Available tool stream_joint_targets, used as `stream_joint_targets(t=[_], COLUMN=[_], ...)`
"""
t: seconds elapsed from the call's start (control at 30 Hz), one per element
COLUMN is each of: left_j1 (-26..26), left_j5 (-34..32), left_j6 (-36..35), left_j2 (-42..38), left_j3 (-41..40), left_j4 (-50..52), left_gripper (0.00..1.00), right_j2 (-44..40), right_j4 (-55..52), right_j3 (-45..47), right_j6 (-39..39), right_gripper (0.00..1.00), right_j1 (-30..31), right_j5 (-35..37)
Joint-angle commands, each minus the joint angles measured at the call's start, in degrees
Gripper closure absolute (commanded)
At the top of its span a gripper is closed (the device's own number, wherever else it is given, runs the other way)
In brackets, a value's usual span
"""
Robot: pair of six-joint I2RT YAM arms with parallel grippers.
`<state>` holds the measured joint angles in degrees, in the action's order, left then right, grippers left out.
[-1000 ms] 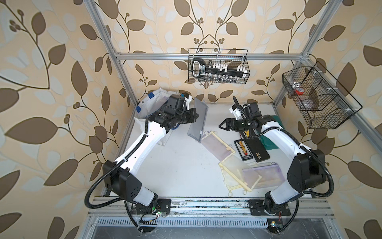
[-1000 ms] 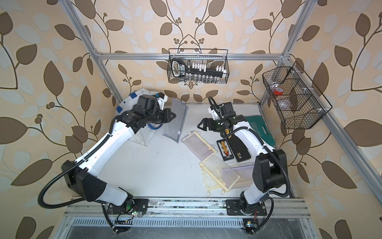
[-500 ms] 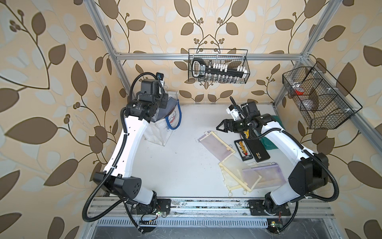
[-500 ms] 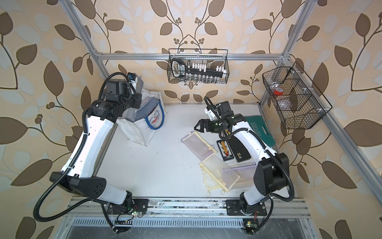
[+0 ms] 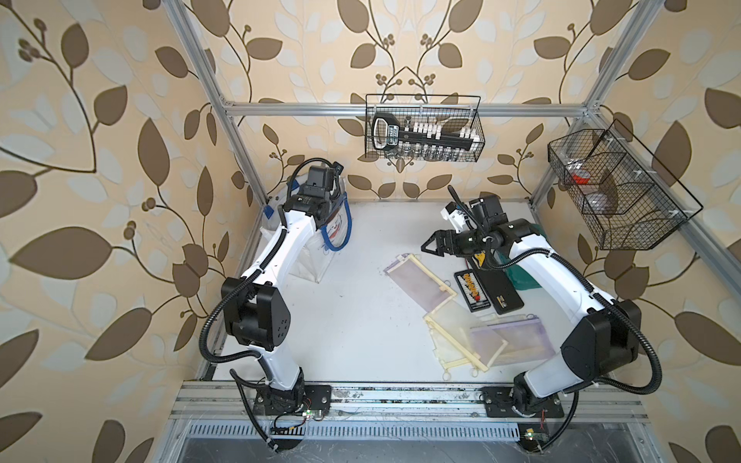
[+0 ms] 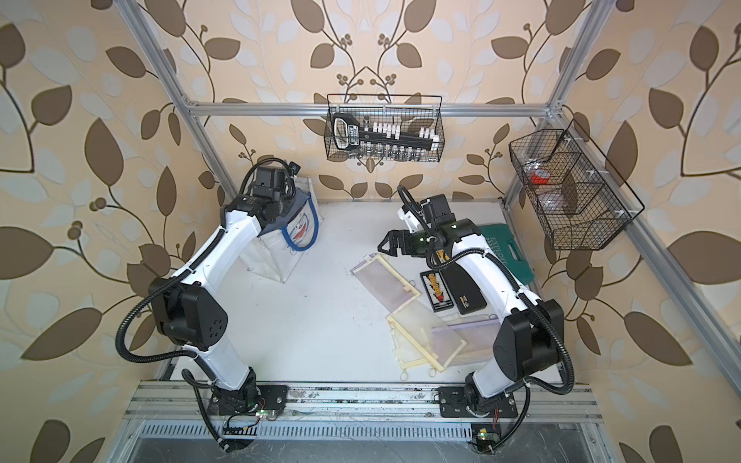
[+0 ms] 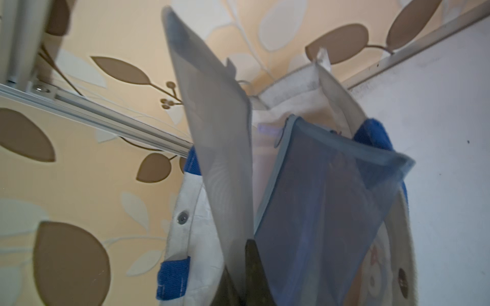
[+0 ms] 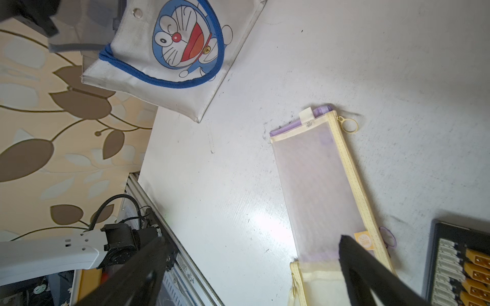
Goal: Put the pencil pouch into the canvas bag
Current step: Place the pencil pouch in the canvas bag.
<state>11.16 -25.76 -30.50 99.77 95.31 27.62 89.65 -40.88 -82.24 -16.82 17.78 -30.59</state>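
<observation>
Grey mesh pencil pouch [image 7: 220,159], pinched in our left gripper [image 7: 240,273], hangs over the white canvas bag [image 8: 127,63], and dropping it in remains.

My white table [image 5: 353,320] from above: the canvas bag [image 5: 310,266] stands at its far left corner. A purple mesh pouch [image 5: 419,276] lies mid-table, touching a heap of overlapping pouches [image 5: 455,328] toward the front rail. A black tray of orange connectors [image 5: 474,290], a black case [image 5: 501,294] and a teal tool case [image 6: 507,250] lie to the right.
</observation>
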Motion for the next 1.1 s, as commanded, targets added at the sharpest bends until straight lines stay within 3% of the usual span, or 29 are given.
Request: stream_joint_targets(t=[0.0, 0.23, 0.4, 0.67, 0.93, 1.07], left_j1=[-0.5, -1.8, -2.9, -2.9, 0.1, 10.6], left_j5=[-0.1, 7.0, 13.5, 15.0, 19.3, 18.6], left_j6=[0.5, 10.8, 18.4, 23.9, 30.6, 40.6], left_j2=[-0.5, -0.8, -2.5, -10.5, -20.9, -24.5], left_j3=[-2.2, -5.0, -3.6, 0.5, 1.1, -5.4], left_j4=[-3.7, 0.6, 4.4, 11.5, 19.2, 19.4], left_gripper=[1.0, 1.0, 0.63, 0.33, 0.28, 0.25], right_j2=[1.2, 2.3, 2.1, 1.0, 3.0, 7.1], right_j4=[-1.1, -0.7, -0.7, 0.7, 2.9, 3.0], right_j3=[-2.9, -3.9, -3.4, 0.4, 3.5, 4.3], right_j6=[0.8, 0.1, 0.3, 0.4, 0.2, 1.6], right_gripper=[0.01, 0.01, 0.01, 0.01, 0.01, 0.01], right_j1=[0.1, 0.1, 0.2, 0.3, 0.2, -1.1], right_j5=[0.3, -0.5, 0.4, 1.0, 1.4, 1.9])
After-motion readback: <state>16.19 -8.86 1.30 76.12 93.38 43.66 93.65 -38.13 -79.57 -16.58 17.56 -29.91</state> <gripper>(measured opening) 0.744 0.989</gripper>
